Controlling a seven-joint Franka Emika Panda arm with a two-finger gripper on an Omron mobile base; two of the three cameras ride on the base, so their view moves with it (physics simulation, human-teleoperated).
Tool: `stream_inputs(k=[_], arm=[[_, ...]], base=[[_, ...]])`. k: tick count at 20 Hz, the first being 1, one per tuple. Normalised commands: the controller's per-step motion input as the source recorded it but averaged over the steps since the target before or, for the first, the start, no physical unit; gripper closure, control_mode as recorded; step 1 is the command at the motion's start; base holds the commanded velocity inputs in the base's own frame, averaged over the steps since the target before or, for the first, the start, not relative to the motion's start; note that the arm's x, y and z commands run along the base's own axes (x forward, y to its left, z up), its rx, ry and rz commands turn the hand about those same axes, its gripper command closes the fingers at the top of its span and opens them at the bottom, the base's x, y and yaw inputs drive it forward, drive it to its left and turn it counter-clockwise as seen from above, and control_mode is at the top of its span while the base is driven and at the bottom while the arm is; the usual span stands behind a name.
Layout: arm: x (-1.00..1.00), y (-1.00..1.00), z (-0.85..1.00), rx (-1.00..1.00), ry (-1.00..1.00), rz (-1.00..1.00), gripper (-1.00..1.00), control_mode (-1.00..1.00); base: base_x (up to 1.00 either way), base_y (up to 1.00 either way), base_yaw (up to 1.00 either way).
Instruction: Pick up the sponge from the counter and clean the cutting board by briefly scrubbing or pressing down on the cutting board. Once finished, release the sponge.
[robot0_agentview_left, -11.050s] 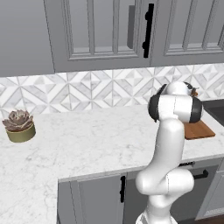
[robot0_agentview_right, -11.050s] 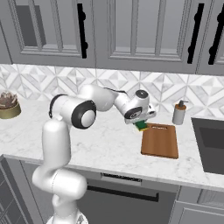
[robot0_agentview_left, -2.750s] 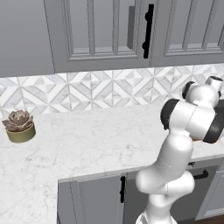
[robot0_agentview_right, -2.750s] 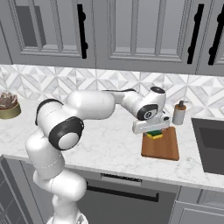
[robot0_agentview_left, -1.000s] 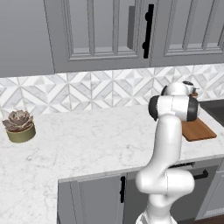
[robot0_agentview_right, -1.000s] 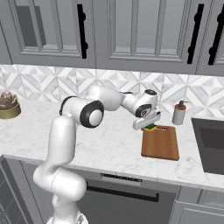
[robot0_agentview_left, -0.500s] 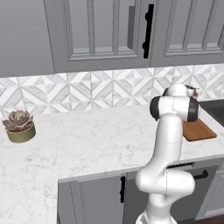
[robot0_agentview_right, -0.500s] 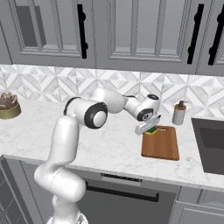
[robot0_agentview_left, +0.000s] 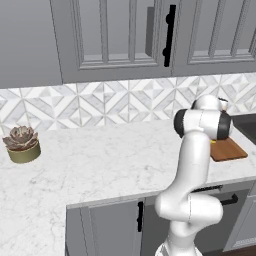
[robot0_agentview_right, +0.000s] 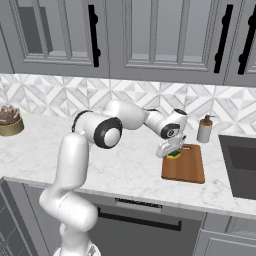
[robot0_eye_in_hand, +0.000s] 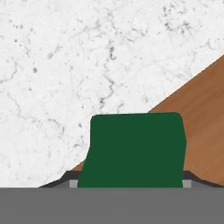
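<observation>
The sponge (robot0_eye_in_hand: 135, 148) shows its dark green top between my fingertips, and my gripper (robot0_eye_in_hand: 130, 182) is shut on it. From the right base view the gripper (robot0_agentview_right: 171, 151) holds the sponge (robot0_agentview_right: 175, 156) low over the far left corner of the reddish-brown cutting board (robot0_agentview_right: 186, 169). I cannot tell if the sponge touches the wood. In the hand view the cutting board (robot0_eye_in_hand: 203, 107) runs to the right and white marble counter (robot0_eye_in_hand: 65, 65) lies to the left. In the left base view my arm hides the hand; part of the cutting board (robot0_agentview_left: 230, 149) sticks out behind it.
A soap dispenser (robot0_agentview_right: 204, 130) stands just behind the board, and a dark sink (robot0_agentview_right: 241, 159) lies to its right. A potted plant (robot0_agentview_right: 9, 120) sits far left on the counter (robot0_agentview_right: 60, 150). Grey wall cabinets hang above the tiled backsplash.
The hand with the sponge has dropped lower toward the board's far left corner, and the arm's elbow has shifted a little. The grip has not changed.
</observation>
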Motion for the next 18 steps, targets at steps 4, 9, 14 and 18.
stream_inputs(k=[4, 9, 14, 18], arm=[[-0.8, 0.0, -0.19, 0.0, 0.1, 0.03, 1.0, -1.0], [-1.0, -0.03, -0.29, 0.0, 0.04, 0.06, 1.0, -1.0], [-0.89, -0.19, -0.25, 0.0, 0.01, 0.07, 1.0, -1.0], [-0.19, -0.28, -0.08, 0.0, 0.0, 0.04, 1.0, -1.0]], base=[[0.0, 0.0, 0.0], [0.0, 0.0, 0.0], [0.0, 0.0, 0.0], [0.0, 0.0, 0.0]])
